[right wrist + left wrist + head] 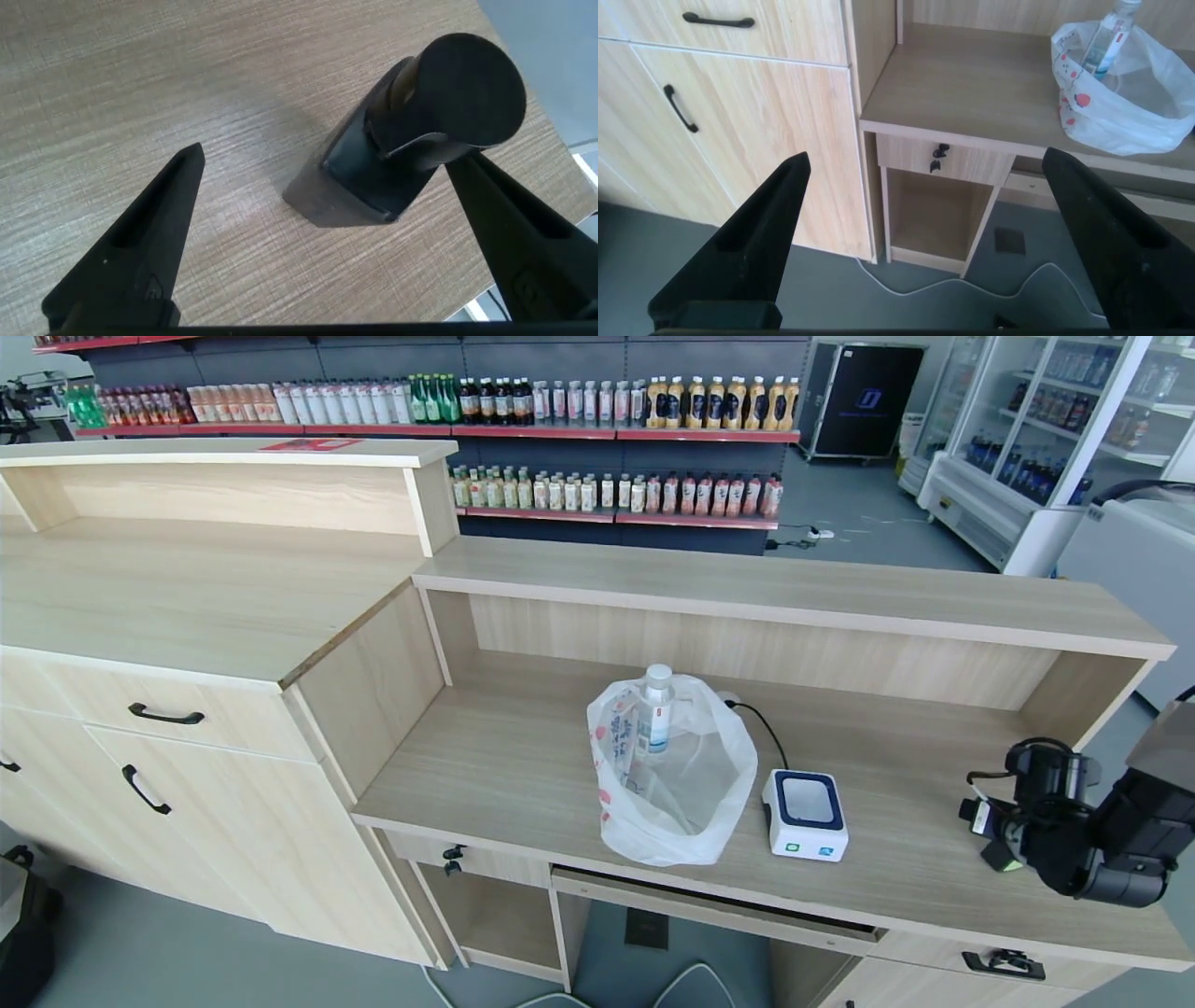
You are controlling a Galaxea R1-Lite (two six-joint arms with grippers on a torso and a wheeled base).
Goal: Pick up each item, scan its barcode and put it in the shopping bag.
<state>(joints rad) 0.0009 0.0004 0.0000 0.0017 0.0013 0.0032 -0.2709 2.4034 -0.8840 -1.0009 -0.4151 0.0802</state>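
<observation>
We log: bottle (658,709) in the shopping bag (719,821) beside the scanner (808,812); left gripper (924,159) spread; right gripper (327,154) spread over a dark item (374,177) an off-centre close could knock off the counter (934,784).

Right arm (1088,840) is matte black with chunky rounded joints, thin black cables (1041,745) looping on top, and a small white tag (980,817) on its side. Left gripper (926,157) and right gripper (327,157) have plain black fingers (738,252), tapering like wedges.

Matt wood-grain counter (504,765), thin crinkled translucent plastic shopping bag (719,803), smooth glossy plastic scanner (808,817).
</observation>
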